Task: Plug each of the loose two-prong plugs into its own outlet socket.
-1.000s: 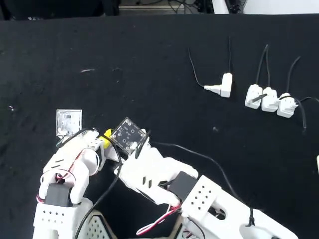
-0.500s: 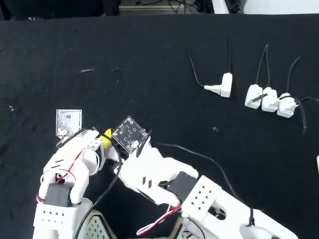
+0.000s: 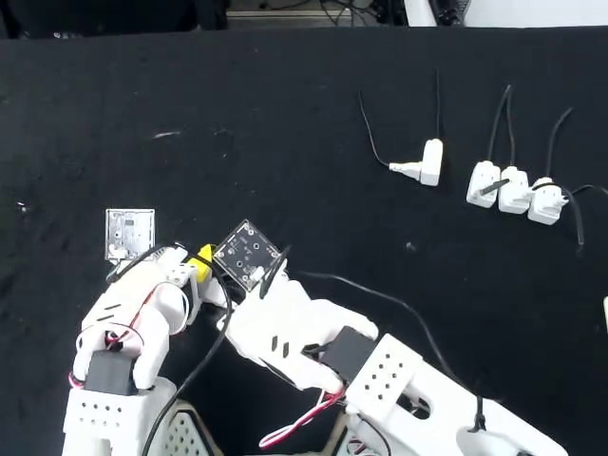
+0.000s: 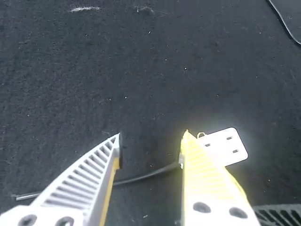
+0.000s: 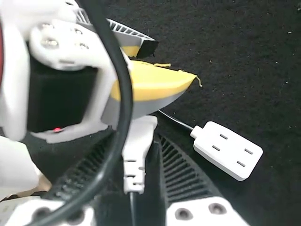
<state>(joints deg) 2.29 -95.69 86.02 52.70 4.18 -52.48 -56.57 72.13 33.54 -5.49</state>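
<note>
— Right gripper (image 5: 138, 137): what does it hold?

— Its two black ribbed fingers are clamped on a white two-prong plug (image 5: 136, 155). The cord of this plug goes back between the fingers, toward the wrist.

— And the left gripper (image 4: 150, 136)?

— Its jaws stand apart, one white finger and one yellow finger (image 4: 202, 179). Under the gap, a thin black cord (image 4: 141, 176) lies on the black cloth (image 3: 285, 114).

— Where is the socket?

— The white outlet socket block (image 5: 228, 149) lies flat on the cloth with its slots upward, just beside the tip of the yellow finger. The thin black cord comes out of its end and passes under the left gripper. The held plug is near the block but apart from it, and its head points at the yellow finger. If it touches that finger, I cannot tell.

— And farther out?

— In the high view, well apart in the right half, a white plug (image 3: 430, 161) joined to a white socket block lies with their two cords. Beside it, three white plugs (image 3: 514, 190) lie close in a row, each one with a black cord.
</note>
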